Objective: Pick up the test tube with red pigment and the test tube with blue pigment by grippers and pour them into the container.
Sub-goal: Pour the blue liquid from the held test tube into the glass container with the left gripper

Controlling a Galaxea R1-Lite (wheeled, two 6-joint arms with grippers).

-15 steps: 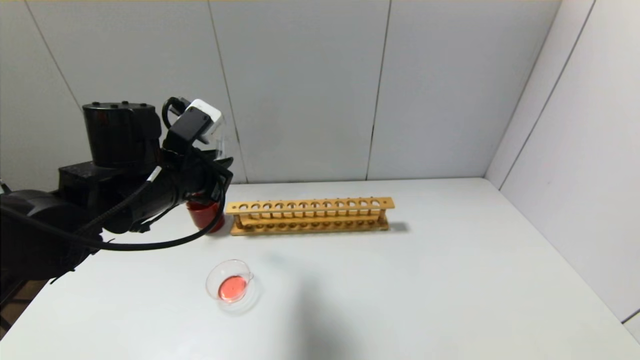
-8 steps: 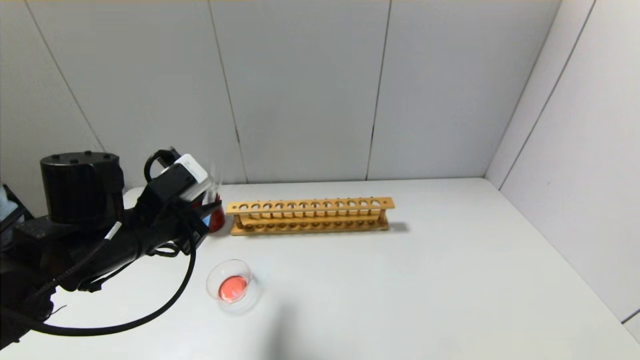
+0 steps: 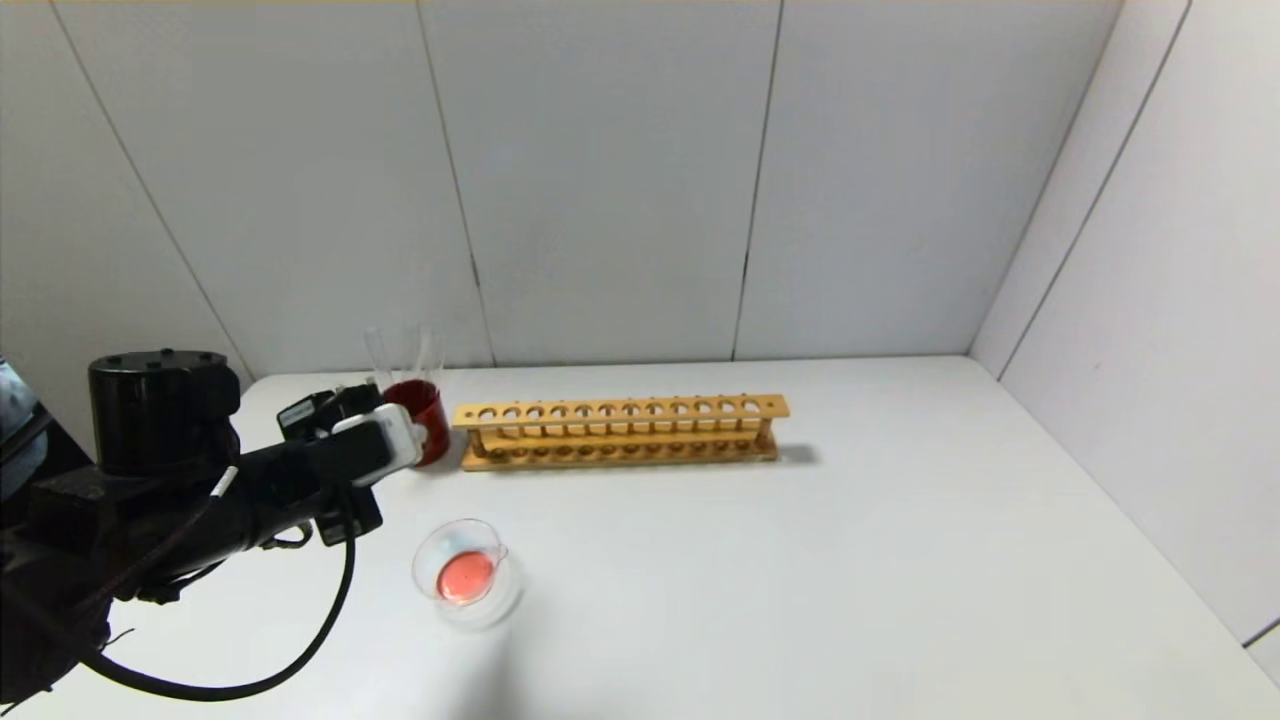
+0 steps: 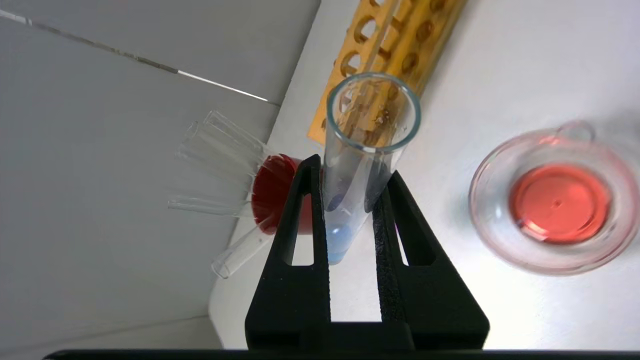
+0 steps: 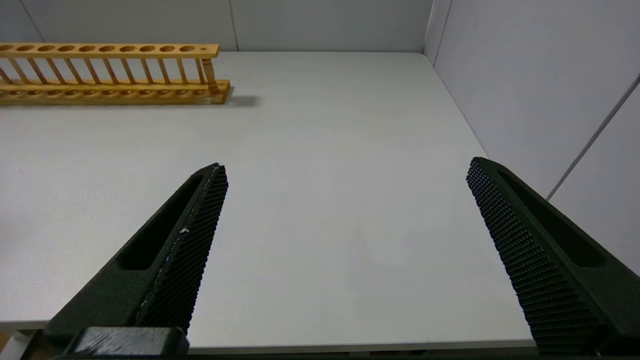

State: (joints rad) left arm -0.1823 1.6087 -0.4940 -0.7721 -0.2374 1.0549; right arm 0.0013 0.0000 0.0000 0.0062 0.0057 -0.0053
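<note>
Blue-pigment tube (image 4: 345, 220) clamped between left gripper (image 4: 345, 192) fingers; no legible writing.

One blue-pigment tube (image 4: 345, 220), one glass dish (image 3: 462, 575), one red cup (image 3: 422, 408), one wooden rack (image 3: 620, 430), four clear tubes (image 4: 220, 150).

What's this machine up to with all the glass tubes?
The robot's left claw is clamped on a test tube with blue pigment, held near a dark red cup that has several clear tubes leaning in it. The glass container in front holds red liquid, so the red has apparently been poured and the blue not yet. The wooden rack stands empty. The right claw waits open over bare table.
</note>
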